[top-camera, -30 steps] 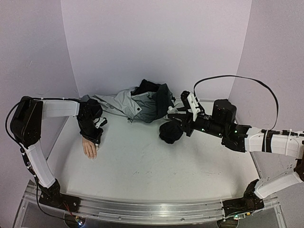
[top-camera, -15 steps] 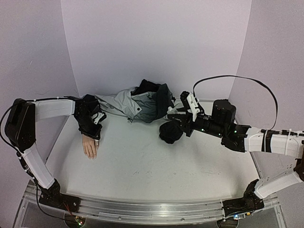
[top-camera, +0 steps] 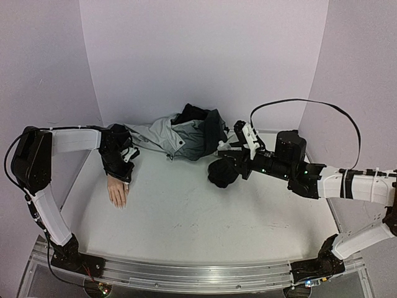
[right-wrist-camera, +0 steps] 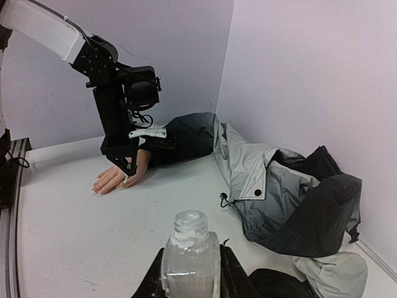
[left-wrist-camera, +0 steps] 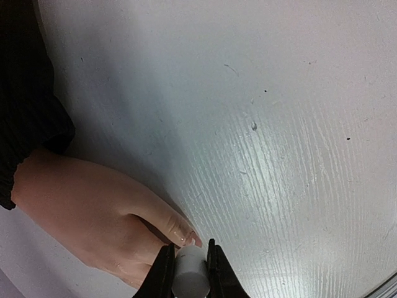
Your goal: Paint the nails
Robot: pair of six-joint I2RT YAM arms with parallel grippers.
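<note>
The pale mannequin hand [top-camera: 116, 192] lies flat at the table's left, its wrist in a black sleeve. My left gripper [top-camera: 124, 176] hovers over it, shut on a white cylindrical brush handle [left-wrist-camera: 189, 274]. In the left wrist view the handle's end sits right at the thumb's nail [left-wrist-camera: 193, 238]; the brush tip itself is hidden. The other nails [right-wrist-camera: 96, 192] show long and pale in the right wrist view. My right gripper [top-camera: 228, 153] hangs mid-table, shut on a small clear glass bottle [right-wrist-camera: 191, 251] that stands upright with its neck uncapped.
A grey-black jacket [top-camera: 183, 136] is heaped at the back centre, one dark cuff [top-camera: 222, 173] lying under my right gripper. Lilac walls close the back and sides. Bare white tabletop [top-camera: 198, 217] lies between the hand and the near edge.
My left gripper has shifted slightly back along the hand toward the thumb. The right arm with the bottle has crept a little to the left.
</note>
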